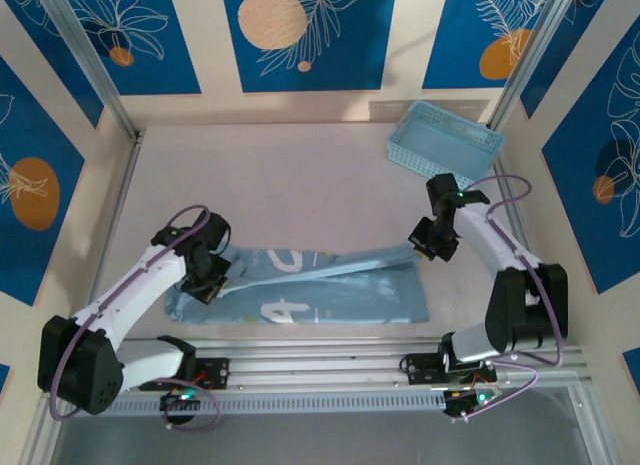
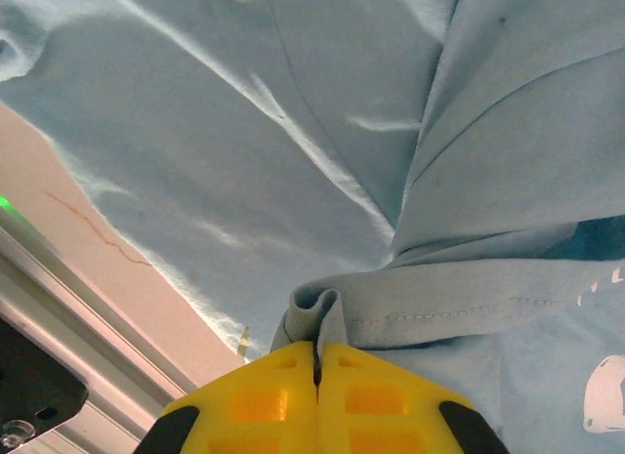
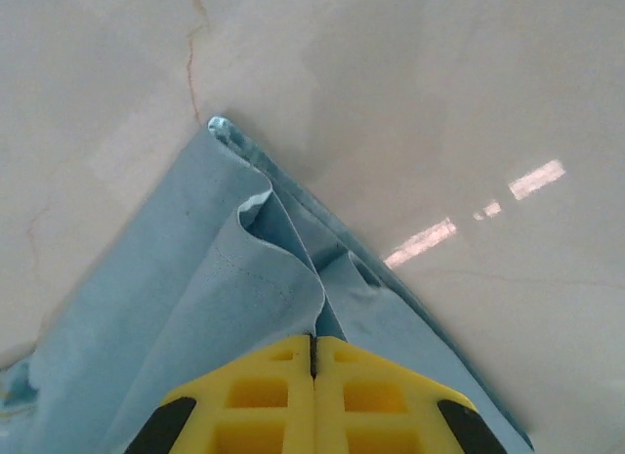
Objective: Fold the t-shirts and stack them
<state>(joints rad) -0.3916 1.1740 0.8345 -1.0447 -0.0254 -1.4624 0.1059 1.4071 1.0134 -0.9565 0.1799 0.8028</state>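
- Slippage looks the main risk: the left gripper point(image 2: 315, 349) and right gripper point(image 3: 313, 342) are each clenched on just a thin bunched hem of the t-shirt point(image 1: 330, 295), so a sharp tug could pull it free.
- Uneven travel would probably skew the fold.
- The t-shirt lies along the near edge of the table point(image 1: 280, 175), one hem stretched taut between the jaws.
- Soft, matte, rumpled cotton with white print; how many layers are pinched I can't quite tell.
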